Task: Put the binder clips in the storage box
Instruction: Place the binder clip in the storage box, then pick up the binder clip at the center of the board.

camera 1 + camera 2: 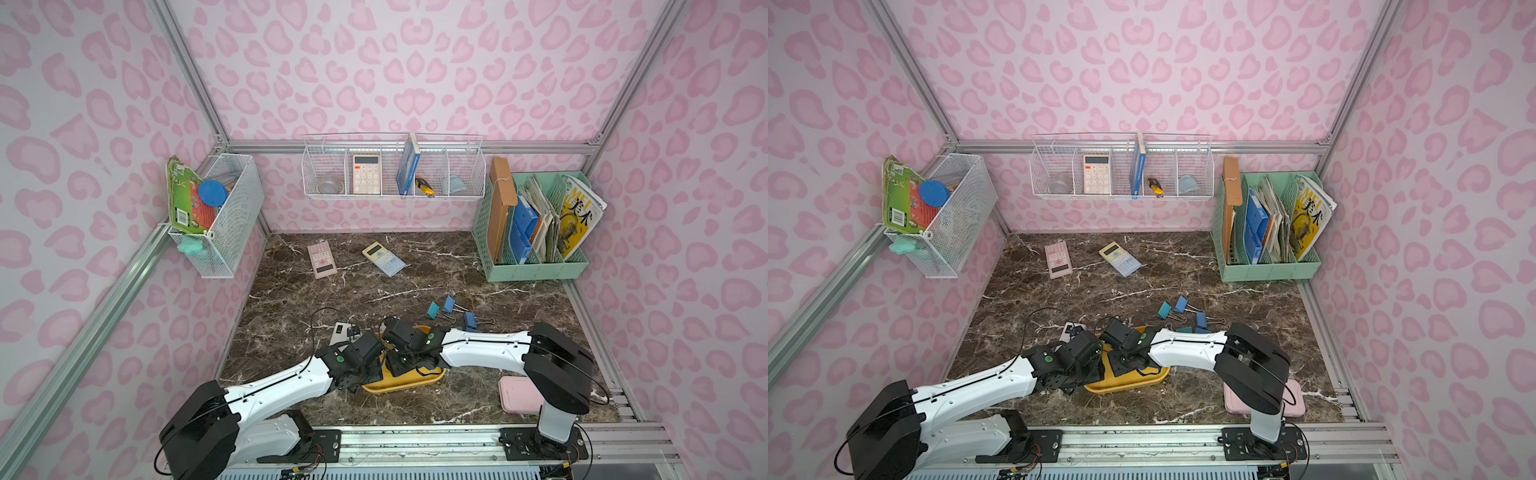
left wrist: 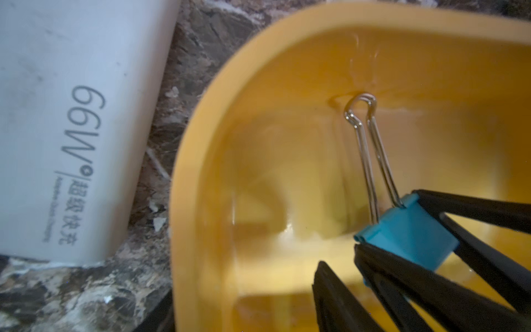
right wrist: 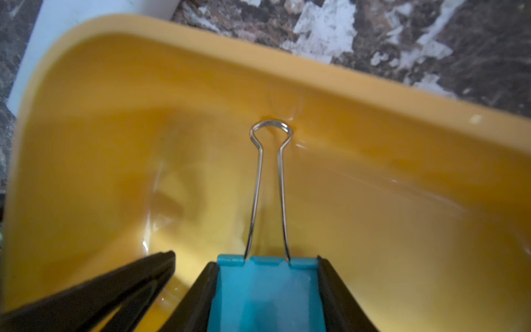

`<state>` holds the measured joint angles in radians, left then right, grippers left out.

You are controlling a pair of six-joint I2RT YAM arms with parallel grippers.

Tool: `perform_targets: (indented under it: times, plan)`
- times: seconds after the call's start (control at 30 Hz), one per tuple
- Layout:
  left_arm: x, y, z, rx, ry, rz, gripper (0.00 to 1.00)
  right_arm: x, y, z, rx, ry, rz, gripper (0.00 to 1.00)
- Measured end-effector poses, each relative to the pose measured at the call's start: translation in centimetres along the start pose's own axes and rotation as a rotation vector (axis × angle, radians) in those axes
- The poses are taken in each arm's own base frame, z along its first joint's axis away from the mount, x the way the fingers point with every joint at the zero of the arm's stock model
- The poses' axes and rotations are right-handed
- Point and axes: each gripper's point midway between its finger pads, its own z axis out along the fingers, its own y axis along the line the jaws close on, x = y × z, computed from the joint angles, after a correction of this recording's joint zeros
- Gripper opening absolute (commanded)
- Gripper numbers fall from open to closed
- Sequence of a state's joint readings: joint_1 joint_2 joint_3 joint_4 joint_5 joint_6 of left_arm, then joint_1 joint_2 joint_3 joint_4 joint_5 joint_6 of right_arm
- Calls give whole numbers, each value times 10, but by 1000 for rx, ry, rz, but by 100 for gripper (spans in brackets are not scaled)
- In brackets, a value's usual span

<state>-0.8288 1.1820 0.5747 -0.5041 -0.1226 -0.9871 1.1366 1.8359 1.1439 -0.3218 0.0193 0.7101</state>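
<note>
A teal binder clip [image 3: 267,293] is clamped by its body in my right gripper [image 3: 267,261], which is shut on it. It hangs low inside the yellow storage box [image 3: 373,95], and its silver handles reach the box's wall. The left wrist view shows the same clip [image 2: 411,232]. My left gripper [image 2: 247,310] is open and holds nothing. One finger stands inside the box and the other outside, so it straddles the rim [image 2: 186,201]. Both wrists hang over the box [image 1: 399,384]. More loose clips lie just beyond it, some teal [image 1: 433,309] and some blue [image 1: 470,320].
A white charger [image 2: 57,115] lies beside the box's far left corner. A flat pink box [image 1: 519,395] sits at the front right. Two calculators [image 1: 321,259] [image 1: 383,258] lie near the back wall, and a mint-green file organizer [image 1: 536,266] fills the back right corner.
</note>
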Motion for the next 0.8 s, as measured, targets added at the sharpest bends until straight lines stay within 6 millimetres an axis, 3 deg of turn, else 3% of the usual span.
perform_targets:
  times: [0.17,0.3,0.6,0.7,0.8]
  plan:
    - [0,-1,6,0,0,3,59,-4,5,5,-19,-6,26,64]
    - [1,0,6,2,-3,3,60,-3,8,0,-44,-11,37,74]
    - [-7,-4,-6,42,-49,-2,60,-23,11,-55,-115,-118,65,74]
    - [-8,-4,-6,37,-51,11,60,-41,-7,-93,-111,-201,108,74]
    - [-9,-4,-2,21,-45,19,60,-59,-56,-127,-29,-296,198,75]
